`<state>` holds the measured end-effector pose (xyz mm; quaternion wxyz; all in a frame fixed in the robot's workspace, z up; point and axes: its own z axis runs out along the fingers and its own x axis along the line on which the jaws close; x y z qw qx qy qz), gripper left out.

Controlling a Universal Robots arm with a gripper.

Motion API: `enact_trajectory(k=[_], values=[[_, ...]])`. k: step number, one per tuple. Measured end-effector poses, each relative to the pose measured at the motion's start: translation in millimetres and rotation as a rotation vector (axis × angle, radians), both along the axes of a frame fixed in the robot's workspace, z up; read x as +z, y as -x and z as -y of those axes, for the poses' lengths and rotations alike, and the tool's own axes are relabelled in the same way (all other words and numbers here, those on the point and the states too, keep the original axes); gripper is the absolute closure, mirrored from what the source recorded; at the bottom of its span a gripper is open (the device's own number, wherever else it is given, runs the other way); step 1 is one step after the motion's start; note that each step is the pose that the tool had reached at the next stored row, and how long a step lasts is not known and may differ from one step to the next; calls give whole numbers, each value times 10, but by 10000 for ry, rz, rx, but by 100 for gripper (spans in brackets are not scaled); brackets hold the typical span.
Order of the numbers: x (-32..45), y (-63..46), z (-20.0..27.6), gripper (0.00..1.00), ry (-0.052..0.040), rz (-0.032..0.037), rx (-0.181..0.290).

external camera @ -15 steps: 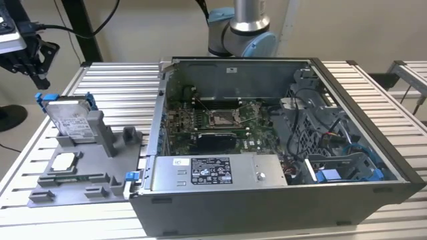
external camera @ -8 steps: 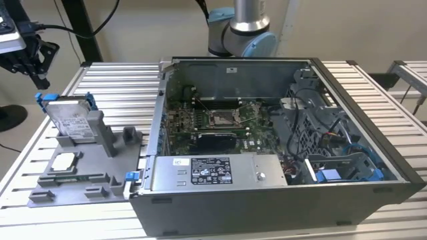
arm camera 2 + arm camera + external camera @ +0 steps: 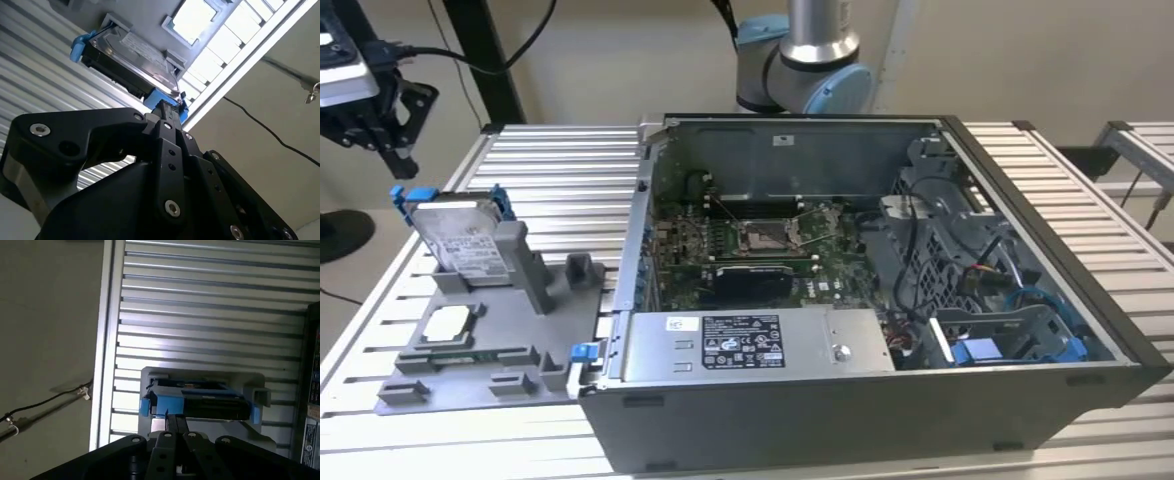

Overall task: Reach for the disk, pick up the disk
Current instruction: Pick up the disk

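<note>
The disk (image 3: 460, 238) stands on edge in a grey plastic holder (image 3: 534, 290) at the exterior view's left. It is silver-grey metal with a white label and blue rails at its ends. My black gripper (image 3: 390, 140) hangs above and to the left of it, apart from it, over the table's left edge. In both wrist views the fingers sit pressed together with nothing between them, pointing toward the disk (image 3: 132, 52) (image 3: 200, 402). The fingertips (image 3: 164, 106) (image 3: 175, 419) lie short of its blue rail.
An open computer case (image 3: 854, 300) fills the middle and right of the slatted metal table (image 3: 560, 160). A small white-topped chip (image 3: 450, 322) lies on the grey holder in front of the disk. Cables run across the floor beyond the table's left edge.
</note>
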<state>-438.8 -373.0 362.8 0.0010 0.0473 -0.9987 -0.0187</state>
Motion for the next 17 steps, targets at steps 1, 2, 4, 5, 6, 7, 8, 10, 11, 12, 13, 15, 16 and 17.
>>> enact_trajectory(k=[1,2,4,5,6,7,8,10,11,12,13,15,16,17], values=[[0,1,0,100,3,-1,157],[1,3,0,100,9,-2,328],[2,6,0,100,19,-3,668],[2,7,0,100,23,-3,839],[1,8,0,100,27,-2,1014],[1,10,0,100,31,-2,1187],[1,11,0,100,36,-1,1340],[0,15,0,100,45,-1,1649],[0,18,0,100,50,0,1804],[1,20,0,100,55,-1,1954],[1,22,0,100,59,-1,2101],[1,25,0,100,70,-3,2429],[1,27,0,100,76,-2,2594],[1,29,0,100,84,-3,2768]])
